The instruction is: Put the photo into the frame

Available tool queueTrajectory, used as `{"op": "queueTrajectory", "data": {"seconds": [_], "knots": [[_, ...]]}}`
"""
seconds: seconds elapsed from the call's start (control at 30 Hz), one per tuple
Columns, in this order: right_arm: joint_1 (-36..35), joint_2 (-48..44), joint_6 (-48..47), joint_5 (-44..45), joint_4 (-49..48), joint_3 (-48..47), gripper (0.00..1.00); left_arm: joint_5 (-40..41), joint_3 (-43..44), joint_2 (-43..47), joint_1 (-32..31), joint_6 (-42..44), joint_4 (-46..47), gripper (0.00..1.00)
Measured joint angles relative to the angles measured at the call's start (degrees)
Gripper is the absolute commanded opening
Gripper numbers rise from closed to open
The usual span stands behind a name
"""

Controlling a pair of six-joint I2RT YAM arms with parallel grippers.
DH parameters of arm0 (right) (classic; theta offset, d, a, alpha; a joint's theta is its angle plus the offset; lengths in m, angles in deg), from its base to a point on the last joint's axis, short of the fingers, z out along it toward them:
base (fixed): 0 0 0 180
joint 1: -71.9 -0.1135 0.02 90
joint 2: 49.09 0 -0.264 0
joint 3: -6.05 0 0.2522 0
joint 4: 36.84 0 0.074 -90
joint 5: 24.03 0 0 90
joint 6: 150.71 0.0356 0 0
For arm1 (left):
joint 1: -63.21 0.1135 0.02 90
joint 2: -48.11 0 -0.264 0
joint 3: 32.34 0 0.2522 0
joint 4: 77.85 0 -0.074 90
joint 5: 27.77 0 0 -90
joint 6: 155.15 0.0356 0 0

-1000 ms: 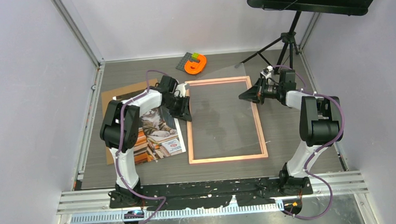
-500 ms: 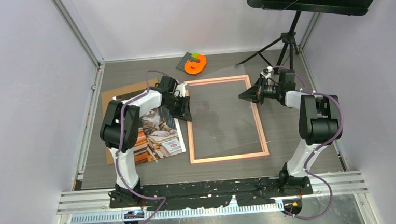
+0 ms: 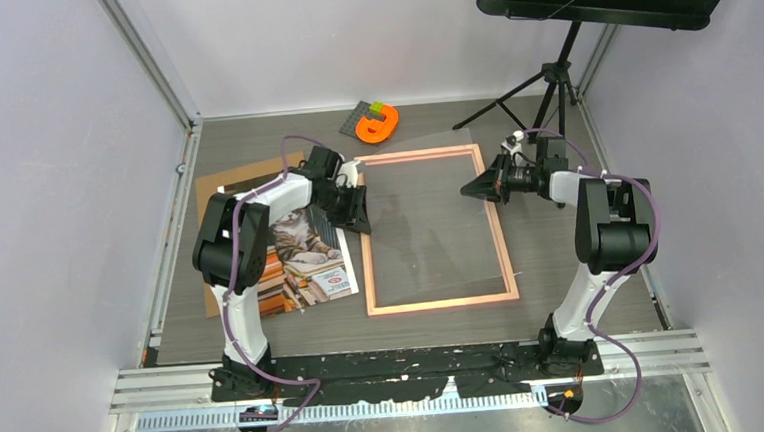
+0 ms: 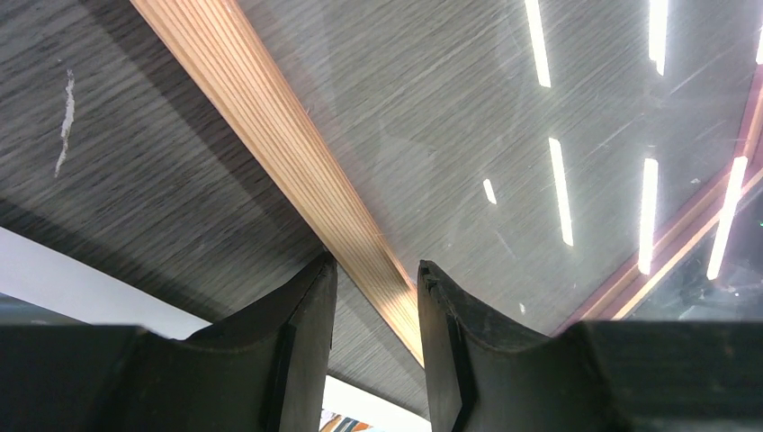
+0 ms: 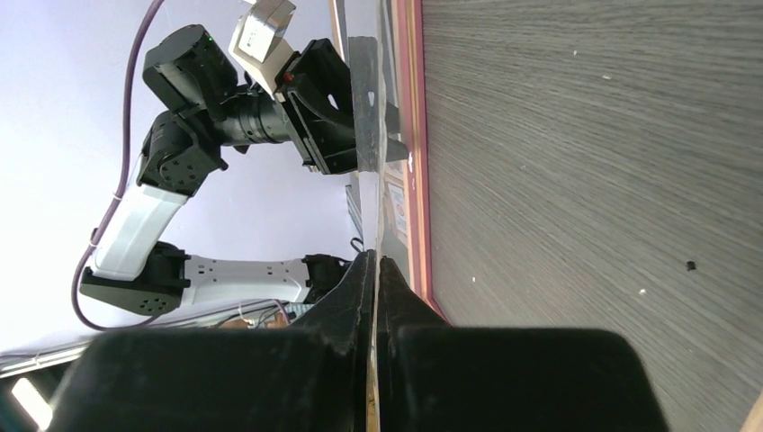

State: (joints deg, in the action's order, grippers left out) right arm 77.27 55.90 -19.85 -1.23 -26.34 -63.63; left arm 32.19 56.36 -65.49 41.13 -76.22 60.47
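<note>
The pink frame [image 3: 505, 239] lies flat mid-table. My right gripper [image 3: 470, 186] is shut on the right edge of the clear pane [image 3: 428, 213] and holds that edge raised above the frame's right rail, so the pane is tilted. In the right wrist view the fingers [image 5: 360, 297] pinch the thin pane beside the rail [image 5: 416, 135]. My left gripper [image 3: 361, 215] is at the frame's left rail, with the jaws slightly apart over the rail [image 4: 270, 117]. The cat photo [image 3: 305, 251] lies left of the frame, partly under the left arm.
A brown backing board [image 3: 226, 180] lies under the photo at the left. An orange and green object [image 3: 377, 124] sits on a dark tile at the back. A music stand tripod [image 3: 550, 75] stands at the back right. Walls close in on both sides.
My right gripper has shifted slightly and the pane's raised far corner has moved a little left. The left arm, frame and photo have not moved.
</note>
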Motion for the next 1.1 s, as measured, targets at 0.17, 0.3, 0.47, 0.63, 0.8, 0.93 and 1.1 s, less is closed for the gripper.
{"op": "queueTrajectory", "data": {"seconds": [0.17,0.3,0.47,0.63,0.8,0.93,1.1], "knots": [[0.02,0.48,-5.51,1.57,6.1,-2.78,0.06,0.02,0.0,0.04,0.04,-0.02,-0.07,0.41],[0.02,0.98,-9.01,2.73,9.42,-4.42,0.06,0.04,0.0,0.09,0.15,0.0,-0.17,0.41],[0.02,2.29,-11.45,4.39,11.63,-5.29,0.06,0.15,0.0,0.11,0.26,-0.02,-0.22,0.41],[-0.04,2.64,-13.11,6.01,12.63,-5.66,0.06,0.22,-0.02,0.11,0.48,-0.09,-0.39,0.42],[-1.14,3.02,-14.49,8.04,14.1,-6.27,0.06,0.2,-0.02,0.11,0.5,-0.22,-0.39,0.42],[-1.4,3.17,-15.67,9.46,15.32,-6.73,0.06,0.2,-0.02,0.11,0.5,-0.26,-0.39,0.42],[-1.66,3.89,-16.81,10.75,16.41,-7.56,0.06,0.2,-0.02,0.11,0.5,-0.35,-0.39,0.42]]}}
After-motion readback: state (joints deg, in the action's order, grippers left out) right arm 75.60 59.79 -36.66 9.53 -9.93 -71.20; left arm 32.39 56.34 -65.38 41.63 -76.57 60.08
